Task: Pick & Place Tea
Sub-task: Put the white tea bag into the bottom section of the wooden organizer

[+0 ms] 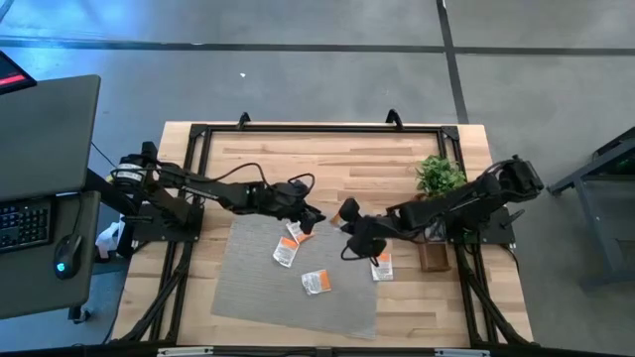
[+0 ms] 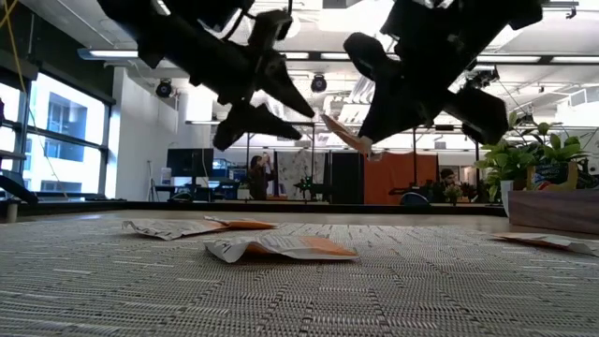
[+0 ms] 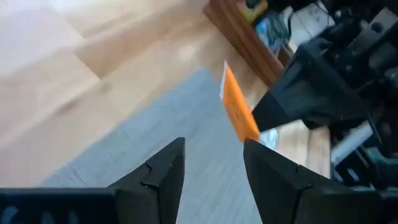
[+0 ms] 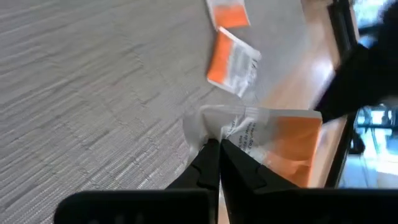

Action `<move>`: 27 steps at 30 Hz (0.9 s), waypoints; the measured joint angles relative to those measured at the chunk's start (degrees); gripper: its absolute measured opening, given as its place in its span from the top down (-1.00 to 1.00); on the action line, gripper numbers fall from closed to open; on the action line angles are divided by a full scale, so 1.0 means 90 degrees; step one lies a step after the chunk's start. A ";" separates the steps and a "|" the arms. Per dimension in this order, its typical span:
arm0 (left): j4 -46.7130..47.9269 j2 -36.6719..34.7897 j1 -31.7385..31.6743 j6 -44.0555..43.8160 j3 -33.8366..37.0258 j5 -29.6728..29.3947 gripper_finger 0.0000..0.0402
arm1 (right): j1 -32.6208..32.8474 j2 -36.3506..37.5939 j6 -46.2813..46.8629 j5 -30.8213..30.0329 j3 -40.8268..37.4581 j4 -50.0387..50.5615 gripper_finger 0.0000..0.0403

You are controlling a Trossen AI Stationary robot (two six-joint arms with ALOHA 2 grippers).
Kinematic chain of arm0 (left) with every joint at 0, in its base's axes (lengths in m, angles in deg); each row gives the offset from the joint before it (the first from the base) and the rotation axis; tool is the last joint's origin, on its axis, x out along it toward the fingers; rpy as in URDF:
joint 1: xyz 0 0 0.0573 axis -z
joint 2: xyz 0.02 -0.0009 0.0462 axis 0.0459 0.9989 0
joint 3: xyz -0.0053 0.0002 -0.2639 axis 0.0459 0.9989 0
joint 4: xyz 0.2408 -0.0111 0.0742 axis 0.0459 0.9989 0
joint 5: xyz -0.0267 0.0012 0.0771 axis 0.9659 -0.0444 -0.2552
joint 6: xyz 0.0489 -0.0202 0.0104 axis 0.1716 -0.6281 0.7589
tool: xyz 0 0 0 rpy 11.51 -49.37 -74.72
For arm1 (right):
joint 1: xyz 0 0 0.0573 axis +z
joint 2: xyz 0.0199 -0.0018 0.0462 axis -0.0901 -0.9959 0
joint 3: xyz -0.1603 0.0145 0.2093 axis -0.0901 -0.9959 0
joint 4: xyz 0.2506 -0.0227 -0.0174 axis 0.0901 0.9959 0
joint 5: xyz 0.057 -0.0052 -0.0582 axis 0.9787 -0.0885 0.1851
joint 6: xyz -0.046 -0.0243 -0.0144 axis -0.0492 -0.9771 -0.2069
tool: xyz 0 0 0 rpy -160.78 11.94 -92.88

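Toward nine o'clock of the table (image 1: 208,178): left arm reaching in over the top edge of the grey mat (image 1: 248,288), left gripper (image 1: 316,218) with fingers spread and nothing between them, facing the other arm. On the mat, around its centre: three white-and-orange sachets lying flat, two (image 1: 289,243) touching or overlapping near twelve o'clock of the mat, one (image 1: 317,282) nearer the middle. At the mat's three o'clock edge: a fourth sachet (image 1: 382,266). Just past centre: right gripper (image 1: 344,220) clamped on a held sachet (image 4: 273,140), lifted clear of the mat, close to the left fingers. Toward three o'clock: potted plant (image 1: 438,177) and wooden tray (image 1: 430,256). Judged partway through: one sachet airborne, seemingly a handover; four still loose; destination unclear.
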 joint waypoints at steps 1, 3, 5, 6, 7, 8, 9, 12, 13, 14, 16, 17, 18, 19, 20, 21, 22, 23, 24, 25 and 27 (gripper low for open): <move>-0.0067 0.0000 -0.0004 0.0015 0.0000 -0.0030 0.19 | -0.0049 0.0005 0.0057 0.0005 0.0000 0.0000 0.98; -0.0192 -0.0002 -0.0004 0.0154 -0.0017 -0.0009 0.19 | -0.0158 0.0005 0.0094 0.0146 0.0000 -0.0002 0.97; -0.0471 0.0190 -0.0001 0.0192 -0.0019 0.0008 0.19 | -0.0244 0.0005 0.0091 0.0303 0.0000 -0.0009 0.98; -0.0525 0.0274 -0.0001 0.0257 -0.0016 0.0013 0.19 | -0.0284 0.0005 0.0092 0.0350 0.0000 -0.0013 0.98; -0.0546 0.0301 -0.0001 0.0356 0.0007 0.0014 0.19 | -0.0317 0.0005 0.0106 0.0361 0.0001 -0.0014 0.99; -0.0715 0.0308 -0.0001 0.0448 0.0007 0.0015 0.19 | -0.0345 0.0005 0.0124 0.0370 0.0002 -0.0005 0.99; -0.0888 0.0311 -0.0001 0.0488 -0.0028 0.0015 0.19 | -0.0372 0.0005 0.0145 0.0365 0.0002 -0.0005 0.99; -0.0864 0.0333 -0.0004 0.0539 -0.0100 0.0014 0.19 | -0.0434 0.0005 0.0134 0.0450 0.0005 -0.0007 0.98; -0.0786 0.0356 -0.0004 0.0611 -0.0121 0.0014 0.19 | -0.0450 0.0005 0.0135 0.0521 0.0005 -0.0014 0.97; -0.0782 0.0367 -0.0004 0.0690 -0.0145 0.0012 0.19 | -0.0461 0.0005 0.0137 0.0592 0.0005 -0.0027 0.97; -0.0859 0.0352 -0.0004 0.0825 -0.0229 -0.0023 0.19 | -0.0488 0.0005 0.0137 0.0690 0.0007 -0.0053 0.98; -0.0887 0.0341 -0.0004 0.0841 -0.0252 -0.0024 0.19 | -0.0488 0.0006 0.0137 0.0670 0.0007 -0.0050 0.98; -0.0880 0.0338 -0.0004 0.0841 -0.0262 -0.0024 0.19 | -0.0488 0.0007 0.0137 0.0641 0.0007 -0.0049 0.99; -0.0834 0.0340 -0.0004 0.0841 -0.0271 -0.0026 0.19 | -0.0488 0.0005 0.0137 0.0635 0.0007 -0.0051 0.99; -0.0804 0.0345 -0.0004 0.0841 -0.0281 -0.0024 0.19 | -0.0488 0.0007 0.0124 0.0637 0.0007 -0.0051 0.99; -0.0801 0.0345 -0.0004 0.0838 -0.0294 -0.0012 0.19 | -0.0488 0.0007 0.0113 0.0637 0.0007 -0.0060 0.99; -0.0819 0.0345 -0.0004 0.0816 -0.0302 0.0007 0.19 | -0.0488 0.0007 0.0113 0.0628 0.0007 -0.0084 0.99; -0.0800 0.0345 -0.0004 0.0788 -0.0308 0.0010 0.19 | -0.0488 0.0007 0.0113 0.0604 0.0007 -0.0108 0.98; -0.0722 0.0345 -0.0004 0.0753 -0.0308 -0.0005 0.19 | -0.0487 0.0007 0.0111 0.0559 0.0007 -0.0117 0.98; -0.0597 0.0345 -0.0004 0.0693 -0.0308 -0.0050 0.19 | -0.0486 0.0009 0.0111 0.0507 0.0007 -0.0119 0.98; -0.0458 0.0345 -0.0004 0.0592 -0.0308 -0.0190 0.19 | -0.0486 0.0010 0.0111 0.0380 0.0007 -0.0133 0.97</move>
